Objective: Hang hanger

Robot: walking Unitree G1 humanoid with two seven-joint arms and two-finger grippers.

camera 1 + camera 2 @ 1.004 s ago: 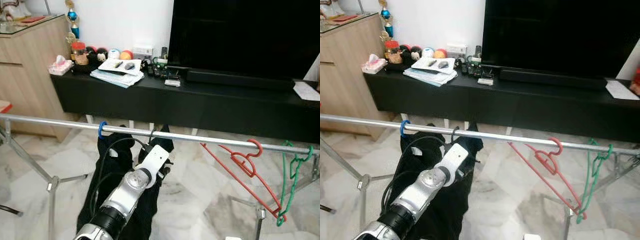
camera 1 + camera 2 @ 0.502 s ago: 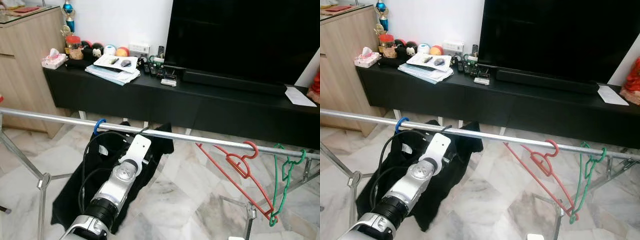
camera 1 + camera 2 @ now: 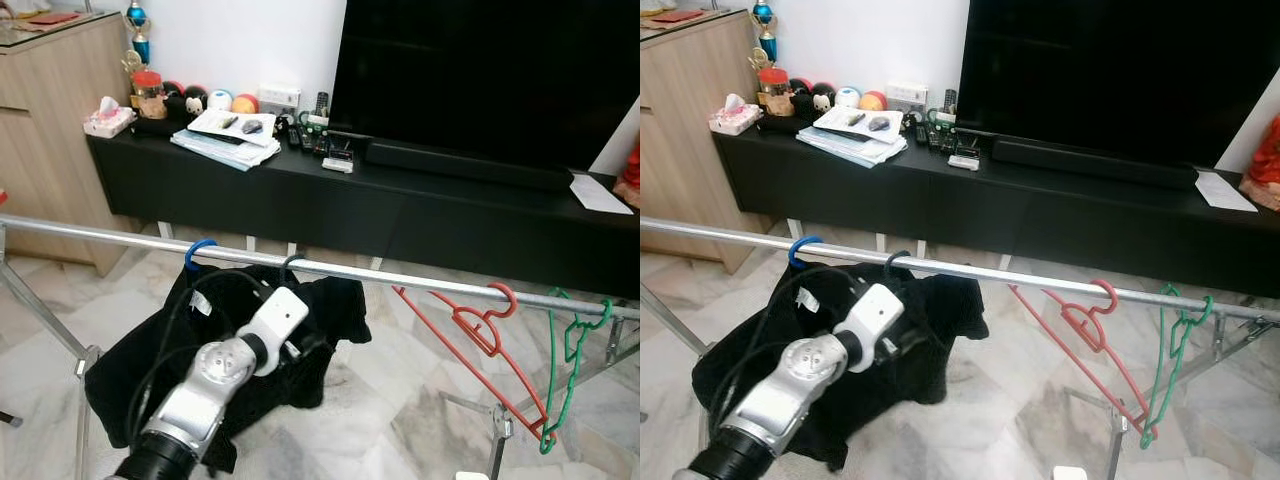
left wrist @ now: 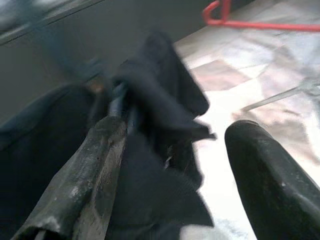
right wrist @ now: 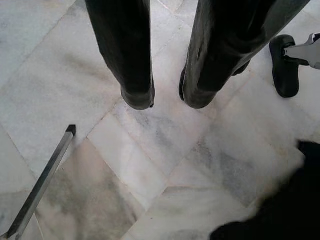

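Note:
A silver rail (image 3: pixel 420 281) crosses in front of me. A blue hook (image 3: pixel 199 249) and a dark hanger hook (image 3: pixel 290 266) sit on it, with a black garment (image 3: pixel 330 310) hanging below them. My left arm (image 3: pixel 225 365) reaches into that garment. In the left wrist view my left gripper (image 4: pixel 177 130) is open, black cloth lies between its fingers (image 4: pixel 95 165), and a thin hanger wire runs by one of them. A red hanger (image 3: pixel 480 330) and a green hanger (image 3: pixel 570 345) hang further right. My right gripper (image 5: pixel 167 97) hangs idle over the floor, tips slightly apart and holding nothing.
Behind the rail stand a long black TV console (image 3: pixel 420 210) with a large TV (image 3: pixel 480 70) and clutter (image 3: pixel 225 130). A wooden cabinet (image 3: pixel 45 120) is at the left. Rack legs (image 3: pixel 82 370) stand on the marble floor (image 3: pixel 400 400).
The view shifted a second ago and has since steadied. My left arm has stayed at about the same height, and the black garment has swung and bunched toward the right under the rail.

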